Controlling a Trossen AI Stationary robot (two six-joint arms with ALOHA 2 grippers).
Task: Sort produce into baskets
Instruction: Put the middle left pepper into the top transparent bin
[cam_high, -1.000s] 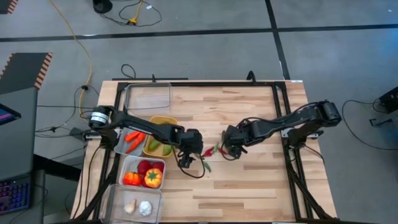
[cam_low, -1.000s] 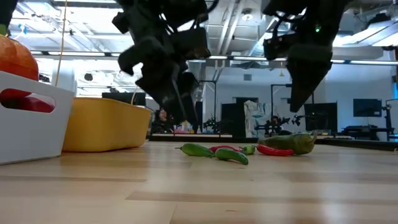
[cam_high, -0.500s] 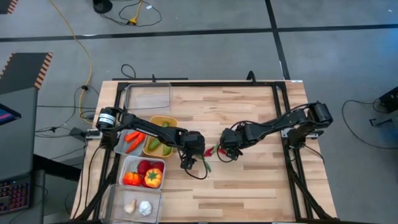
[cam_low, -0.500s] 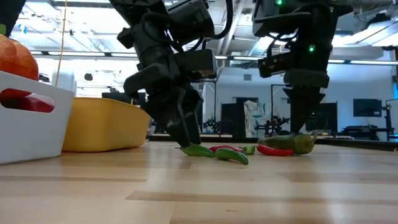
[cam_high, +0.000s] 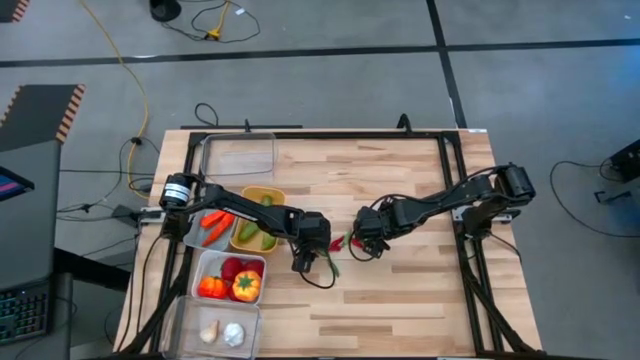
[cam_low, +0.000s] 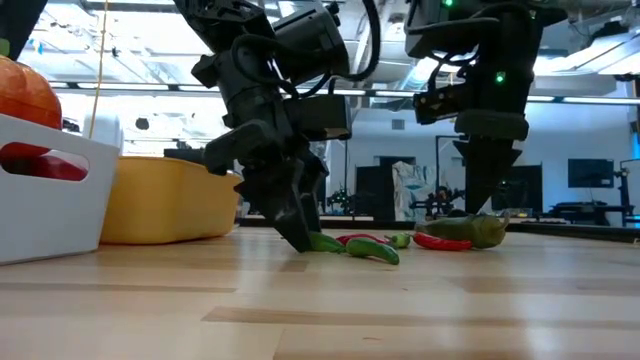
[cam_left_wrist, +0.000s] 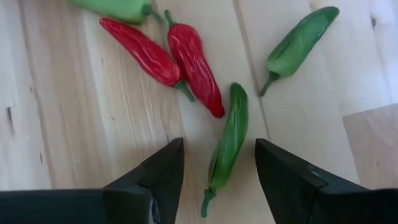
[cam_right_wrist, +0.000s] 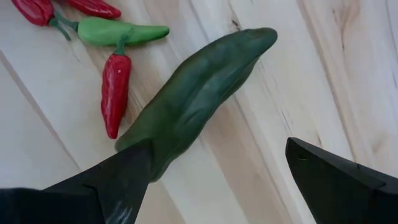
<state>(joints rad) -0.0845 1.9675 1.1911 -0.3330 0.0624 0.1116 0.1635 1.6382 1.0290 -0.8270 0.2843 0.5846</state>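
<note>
Several tiny red and green chillies (cam_high: 337, 250) lie loose on the wooden table (cam_high: 400, 300) between my two grippers. My left gripper (cam_high: 312, 256) is open, with its fingertips down at the table (cam_low: 297, 238). Its fingers stand on either side of one slim green chilli (cam_left_wrist: 227, 146). My right gripper (cam_high: 362, 246) is open just above a larger dark green chilli (cam_right_wrist: 199, 93). That chilli lies flat on the table (cam_low: 475, 232). One right finger (cam_right_wrist: 124, 180) stands at the dark chilli's near end. My left gripper touches nothing that shows. My right gripper comes from above, pointing down. One finger (cam_right_wrist: 127, 177) covers the dark green chilli's near end (cam_right_wrist: 146, 146), and I cannot tell whether it touches. The chilli lies on the table.
Five baskets stand at the table's left: a clear one (cam_high: 240, 156), a yellow one (cam_high: 262, 192) with cucumbers, a grey one (cam_high: 196, 232) with carrots, a white one (cam_high: 212, 262) with tomatoes and peppers, and a clear one (cam_high: 190, 318) with garlic. Bare wood lies near and right.
My left gripper has gone down and a little toward the table's right, until its open fingertips reach the table around the slim green chilli. My right gripper has gone down toward the dark green chilli and has then kept still. The chillies have not moved.
</note>
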